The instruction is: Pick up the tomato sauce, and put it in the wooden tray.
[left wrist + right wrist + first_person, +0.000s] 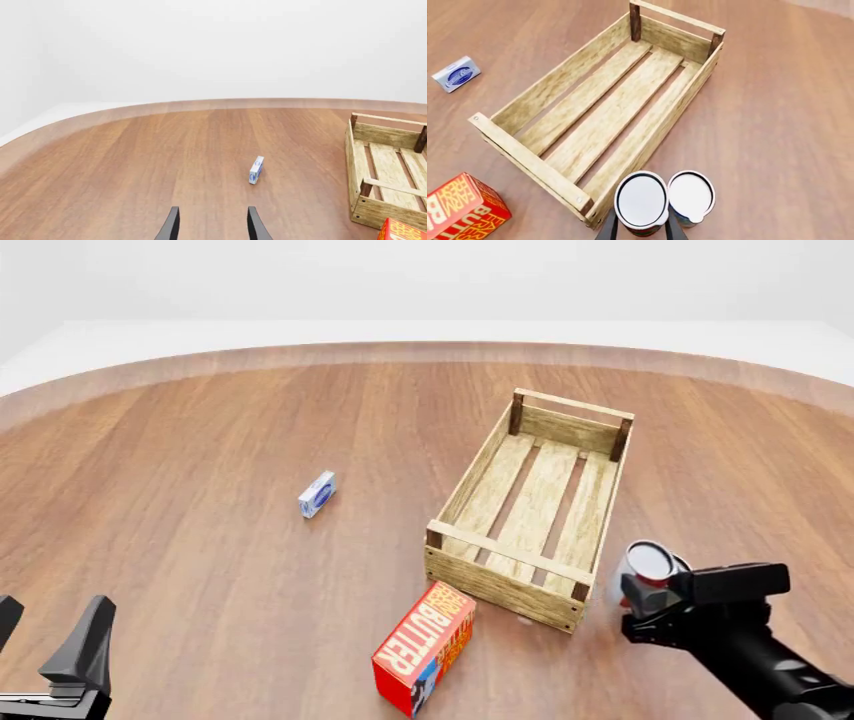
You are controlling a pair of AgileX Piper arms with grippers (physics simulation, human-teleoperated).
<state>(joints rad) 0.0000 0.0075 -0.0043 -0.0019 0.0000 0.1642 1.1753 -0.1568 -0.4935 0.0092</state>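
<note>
1. Far to the left of the wooden tray [534,510], our left gripper [51,640] hung idle above the table [200,440], its fingers spread apart with nothing between them.
2. A small blue-and-white box [316,494] lay left of the tray, well apart from it and out of any likely path.
3. The butter box [424,645] lay just off the tray's near-left corner, close to it but not in our way.
4. The tray itself lay empty, its slats bare.
5. Just off the tray's near-right corner, our right gripper [639,231] had its fingers clamped on the tomato sauce [640,201]; we judged the grasp made and the lift in hand.
6. A second can [691,196] stood touching, or nearly touching, the tomato sauce on the side away from the tray, so we would need to rise straight up to avoid nudging it.
7. Next we would have to clear the tray's low side wall, carry leftward over the slats, and lower the can inside.
</note>
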